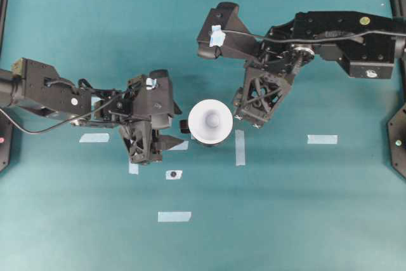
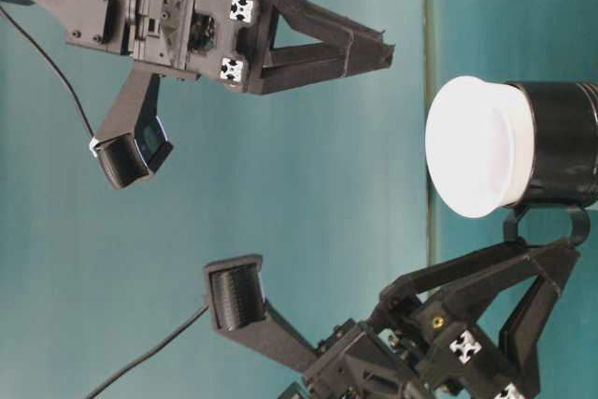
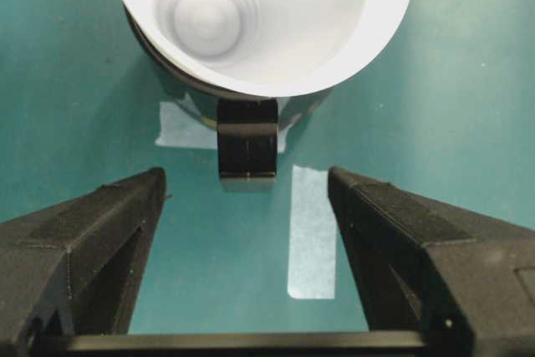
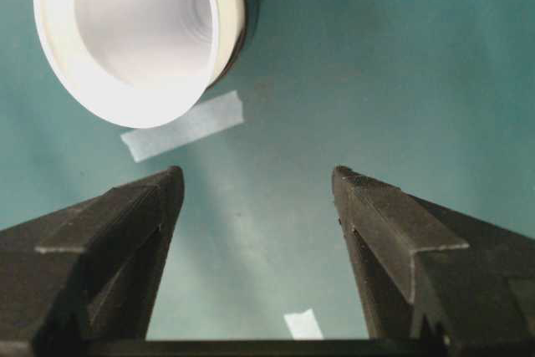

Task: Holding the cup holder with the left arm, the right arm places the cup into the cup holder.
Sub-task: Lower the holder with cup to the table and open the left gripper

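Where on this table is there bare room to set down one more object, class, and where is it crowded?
Bare mat lies in the lower right, below the tape strip, and in the lower left, beside the lowest tape. The middle is crowded: the cup in the cup holder stands between the left gripper and the right gripper.

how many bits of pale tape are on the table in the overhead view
At least 8 tape pieces: far left, behind the left arm, under the left gripper, by its tip, a marked one, bottom centre, right of the cup, far right. Others may be hidden.
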Motion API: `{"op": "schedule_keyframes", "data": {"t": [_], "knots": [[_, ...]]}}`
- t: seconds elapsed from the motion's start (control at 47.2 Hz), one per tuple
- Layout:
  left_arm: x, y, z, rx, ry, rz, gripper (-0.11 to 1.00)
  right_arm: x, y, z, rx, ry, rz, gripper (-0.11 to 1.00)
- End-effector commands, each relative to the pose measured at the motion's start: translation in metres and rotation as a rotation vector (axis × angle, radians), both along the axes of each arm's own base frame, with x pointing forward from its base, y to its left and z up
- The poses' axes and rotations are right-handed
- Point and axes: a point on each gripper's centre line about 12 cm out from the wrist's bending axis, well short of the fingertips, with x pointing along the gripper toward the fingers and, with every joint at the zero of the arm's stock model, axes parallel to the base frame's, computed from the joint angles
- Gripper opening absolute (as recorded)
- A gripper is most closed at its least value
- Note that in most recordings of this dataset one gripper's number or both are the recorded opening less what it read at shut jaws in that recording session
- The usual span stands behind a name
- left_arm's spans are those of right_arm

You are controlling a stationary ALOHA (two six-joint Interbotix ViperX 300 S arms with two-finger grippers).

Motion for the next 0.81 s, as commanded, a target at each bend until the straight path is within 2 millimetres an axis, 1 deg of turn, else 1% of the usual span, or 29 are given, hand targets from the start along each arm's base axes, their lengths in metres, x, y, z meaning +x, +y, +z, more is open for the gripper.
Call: {"op": "schedule_keyframes", "data": {"t": [0.0,0.212,0.785], "knots": [[-0.0002,-0.0006,0.0150,0.002,-0.041,-0.002,0.86,-0.0048,0.0029,0.0358,-0.015,-0.100,0.001,0.78],[-0.0051,-0.0015,0.0149,0.002,-0.038,-0.003,0.86,-0.0053,0.0030,0.0348,-0.015,-0.097,0.002,0.78],[-0.0070,-0.0010,0.0142,0.002,-0.035,-0.002,0.86,-0.0035,0.0025,0.0378,-0.021,-0.113,0.008,0.78]]}}
